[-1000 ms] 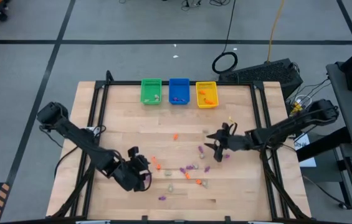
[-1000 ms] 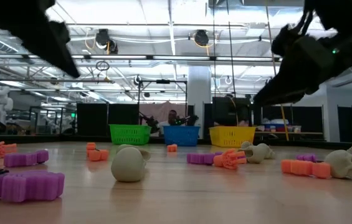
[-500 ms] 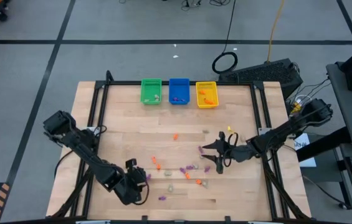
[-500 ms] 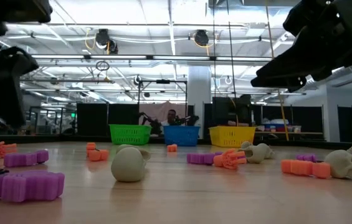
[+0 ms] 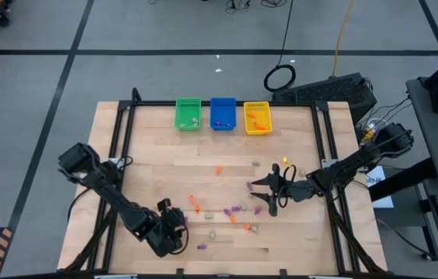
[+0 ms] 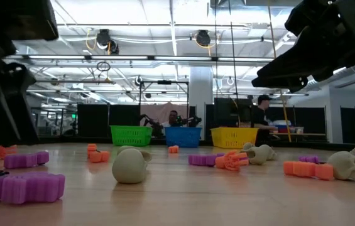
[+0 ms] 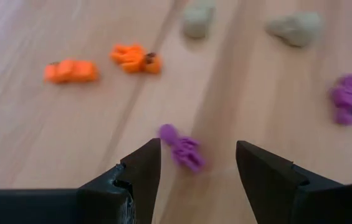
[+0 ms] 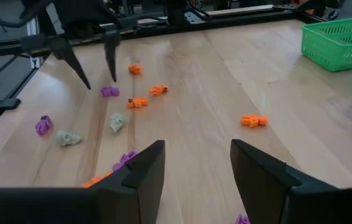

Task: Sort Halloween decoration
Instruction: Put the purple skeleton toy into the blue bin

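A wooden table [image 5: 164,147] fills the middle of the high view, with three small bins in a row along its far edge: a green bin [image 5: 187,114], a blue bin [image 5: 222,114] and a yellow bin [image 5: 256,118], each with a few small pieces inside.

The left arm reaches in from the table's left side, and the left gripper [image 5: 178,226] hangs low over the near-left part of the table. Its jaws stand open with nothing between them; in the left wrist view a purple trinket [image 7: 182,148] lies on the wood just ahead of the gap. The right arm comes in from the right side, and the right gripper [image 5: 267,190] sits above the middle-right of the table, jaws open and empty.

The trinkets are scattered loose over the table's near half, between the two grippers: orange pieces [image 5: 194,204], purple pieces [image 5: 238,208] and pale skulls [image 6: 130,166].

In the low view a person [image 6: 260,113] stands in the room behind the yellow bin.
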Controlling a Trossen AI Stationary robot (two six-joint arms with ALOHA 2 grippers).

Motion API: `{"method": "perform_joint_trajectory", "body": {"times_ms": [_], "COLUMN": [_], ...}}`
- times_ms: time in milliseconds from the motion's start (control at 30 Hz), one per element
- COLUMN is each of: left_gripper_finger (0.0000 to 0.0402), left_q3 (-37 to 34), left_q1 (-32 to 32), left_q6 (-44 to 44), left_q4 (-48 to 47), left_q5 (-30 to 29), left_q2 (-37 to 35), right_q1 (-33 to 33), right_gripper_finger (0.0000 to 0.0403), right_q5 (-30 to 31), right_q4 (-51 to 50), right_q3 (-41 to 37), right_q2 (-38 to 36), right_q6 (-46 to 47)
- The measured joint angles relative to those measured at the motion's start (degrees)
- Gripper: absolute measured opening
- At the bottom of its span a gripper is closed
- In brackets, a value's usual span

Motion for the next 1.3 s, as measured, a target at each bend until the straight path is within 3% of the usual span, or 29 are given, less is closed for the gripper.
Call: {"method": "perform_joint_trajectory", "body": {"times_ms": [400,567,1000,1300], "left_gripper_finger": [0.0208,0.0203,0.0121,0.0091], "left_q3": [0.0,0.02,0.12,1.43], "left_q1": [1.26,2.34,2.67,2.69], "left_q6": [-4.48,-5.94,-5.74,-1.09], "left_q4": [-0.55,-0.17,-0.21,-1.26], "left_q5": [-1.14,1.21,3.31,5.34], "left_q2": [2.31,3.4,3.61,2.95], "right_q1": [-0.02,-0.02,-0.02,-0.03], "right_gripper_finger": [0.0169,0.0169,0.0169,0.0169], "right_q5": [0.0,0.0,0.0,0.0], "right_q4": [0.28,0.28,0.29,0.23], "right_q3": [0.02,0.02,0.02,0.02], "right_q2": [0.0,0.0,0.0,0.0], "right_q6": [-0.85,-0.85,-0.85,-0.85]}}
